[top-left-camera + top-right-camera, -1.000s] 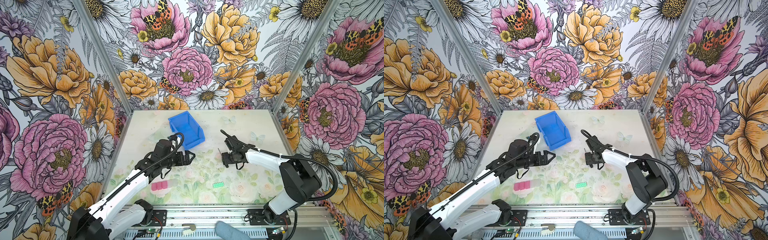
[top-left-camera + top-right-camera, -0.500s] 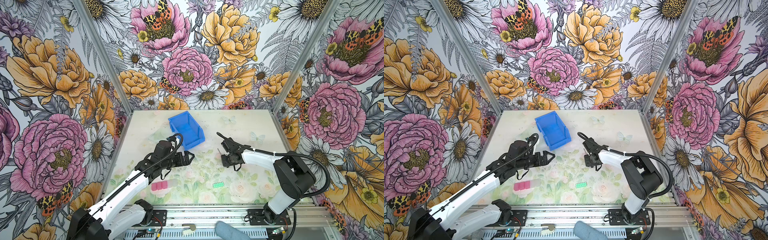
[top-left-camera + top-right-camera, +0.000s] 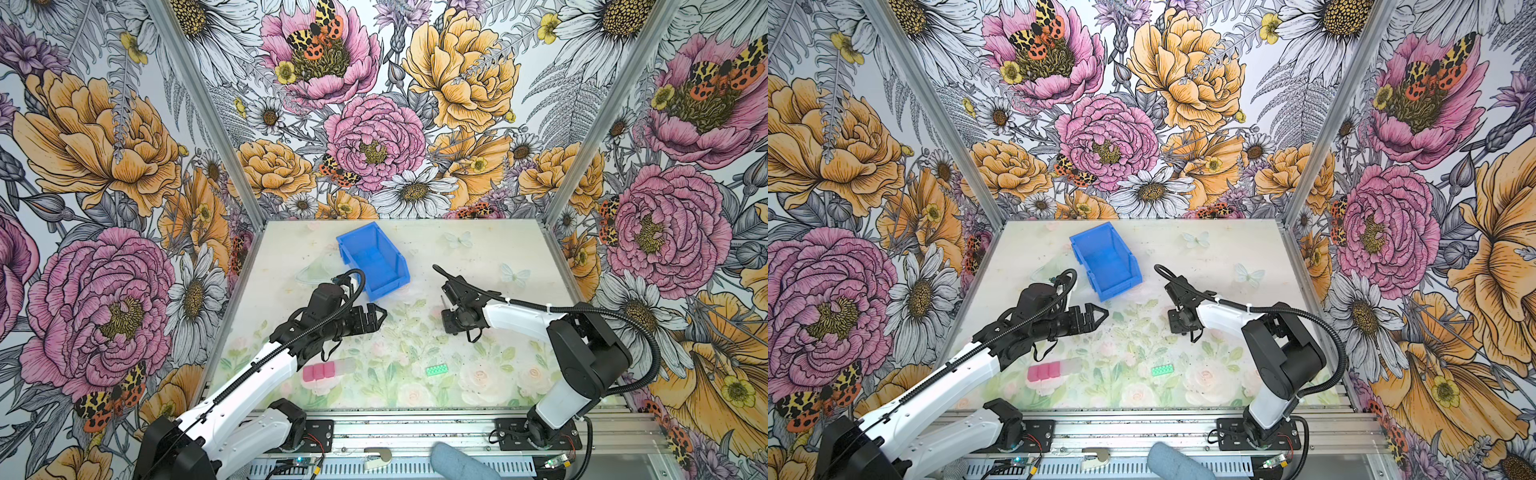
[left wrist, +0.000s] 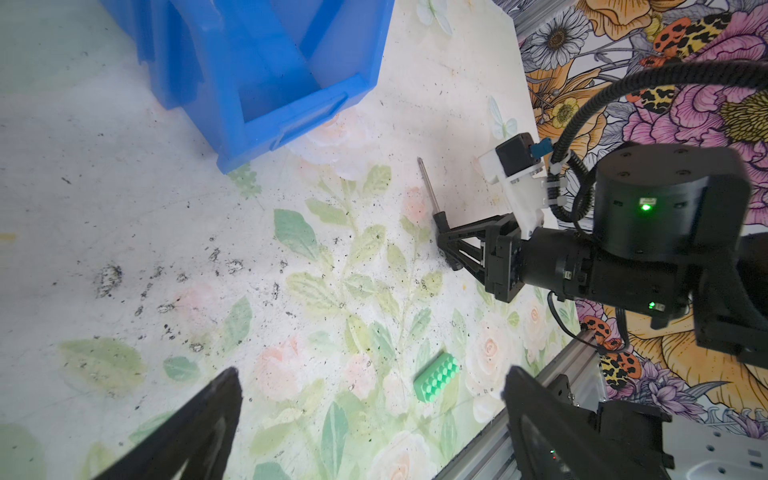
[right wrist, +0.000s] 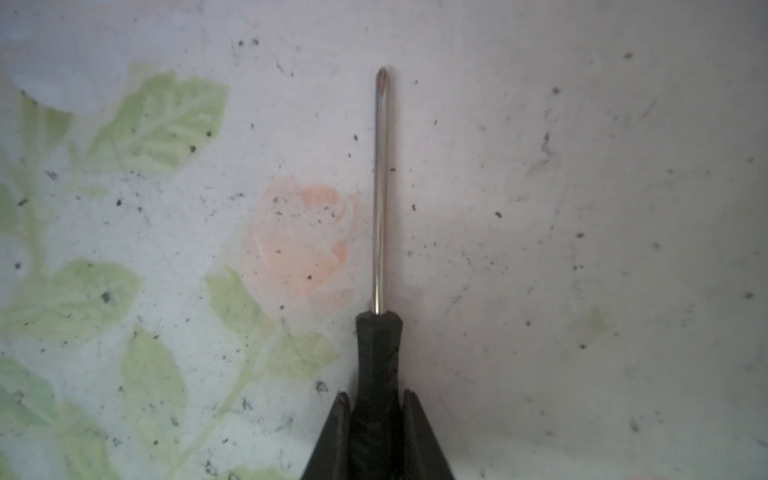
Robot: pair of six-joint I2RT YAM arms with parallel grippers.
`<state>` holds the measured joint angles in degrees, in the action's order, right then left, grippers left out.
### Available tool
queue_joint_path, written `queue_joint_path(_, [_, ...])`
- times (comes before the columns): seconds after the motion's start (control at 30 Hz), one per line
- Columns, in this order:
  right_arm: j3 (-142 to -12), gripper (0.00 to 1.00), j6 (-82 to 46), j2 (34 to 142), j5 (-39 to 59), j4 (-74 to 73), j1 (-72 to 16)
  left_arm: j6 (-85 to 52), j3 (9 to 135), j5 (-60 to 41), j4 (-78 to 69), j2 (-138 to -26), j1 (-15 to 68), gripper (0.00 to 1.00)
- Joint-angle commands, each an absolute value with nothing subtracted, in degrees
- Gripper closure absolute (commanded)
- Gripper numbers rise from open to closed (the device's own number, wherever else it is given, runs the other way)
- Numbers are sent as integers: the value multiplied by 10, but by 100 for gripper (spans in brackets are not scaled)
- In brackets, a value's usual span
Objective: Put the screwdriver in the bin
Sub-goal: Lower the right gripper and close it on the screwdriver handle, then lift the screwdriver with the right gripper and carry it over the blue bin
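Two arms share the bench, but only one is busy. The blue bin [image 3: 390,287] sits toward the back of the table, left of centre. Its lowered lip is turned toward the robot, which we judge leaves an easy way in from the near side.

The left gripper [image 4: 372,374] hovers near that lip with its jaws spread wide and nothing between them, apparently standing by out of the way. The right gripper [image 5: 376,395] is clamped on the black handle of the screwdriver [image 5: 379,249], right of centre and well apart from the bin. The thin shaft points ahead of the fingers, low to the table, and we cannot tell whether it has lifted clear. Taking the thick handle rather than the shaft looks to us like the surer hold.

A pink-and-clear block strip [image 3: 328,370] and a small green brick [image 3: 436,369] lie near the front edge, out of the likely path.

The table [image 3: 478,249] wears a faded rose-and-leaf print flecked with dark specks. The walls [image 3: 374,137] on three sides carry bold floral paper.
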<state>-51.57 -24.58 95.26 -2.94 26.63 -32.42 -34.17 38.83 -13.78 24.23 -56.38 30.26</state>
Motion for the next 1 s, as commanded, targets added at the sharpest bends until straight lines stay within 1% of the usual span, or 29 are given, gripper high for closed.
queue_joint_path(0.0, [-502,100,-250,943,-33,267,-330,-339,386,-118,239,-551,306,1])
queue_joint_path(0.33, [-514,100,-243,875,-27,268,-332,-299,407,-129,243,-539,309,1])
queue_joint_path(0.57, [-541,100,-242,828,-17,273,-332,-297,403,-129,244,-533,301,1])
queue_joint_path(0.77, [-590,100,-242,818,-17,281,-334,-297,409,-131,246,-546,294,1])
queue_joint_path(0.97, [-656,100,-227,830,-19,292,-338,-297,408,-138,246,-541,271,1])
